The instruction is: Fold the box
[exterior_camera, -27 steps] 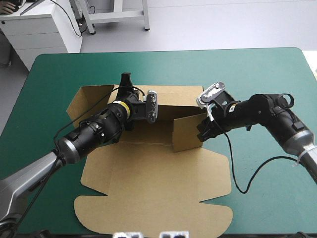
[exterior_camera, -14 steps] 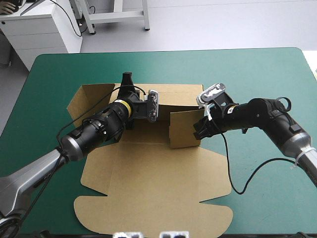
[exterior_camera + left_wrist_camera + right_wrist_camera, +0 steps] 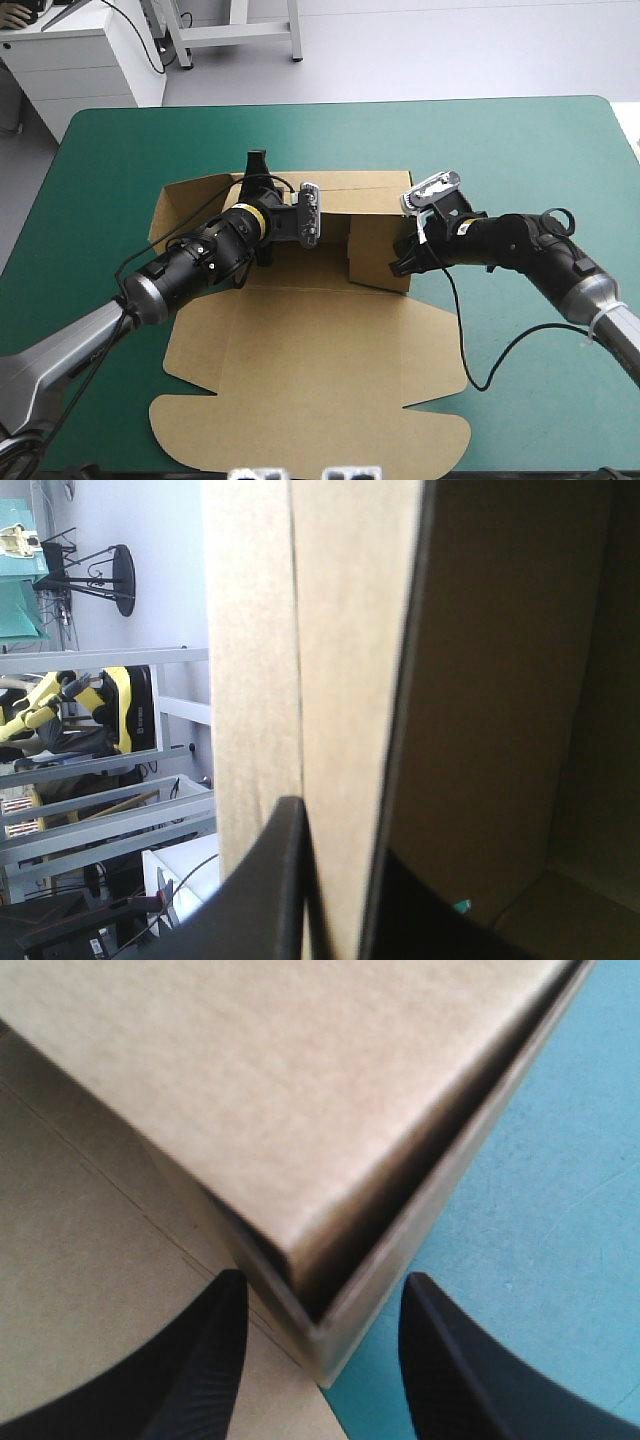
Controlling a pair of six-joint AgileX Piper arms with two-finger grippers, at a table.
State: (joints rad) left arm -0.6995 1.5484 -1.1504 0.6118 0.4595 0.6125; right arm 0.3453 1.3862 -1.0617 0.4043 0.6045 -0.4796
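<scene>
The brown box point(image 3: 300, 370) lies as a cut sheet mid-table, its back wall point(image 3: 350, 195) raised. My left gripper point(image 3: 257, 175) reaches over that wall from the near side. In the left wrist view this gripper point(image 3: 338, 830) is shut on the box, with the wall's edge point(image 3: 340, 680) running up between the black fingers. A right side panel point(image 3: 380, 250) stands upright. My right gripper point(image 3: 402, 262) presses at its outer side. In the right wrist view the gripper point(image 3: 325, 1278) is open, a folded corner of the box point(image 3: 320, 1330) between the fingers.
The lid part of the sheet point(image 3: 310, 430) lies flat, with rounded tabs reaching close to the table's front edge. A left flap point(image 3: 185, 205) slants up at the sheet's far left. A white cabinet point(image 3: 80, 60) stands beyond the far left corner.
The right gripper has pushed the side panel inward and toward the back wall, so it stands more upright. The left flap has risen a little. The left gripper keeps its hold.
</scene>
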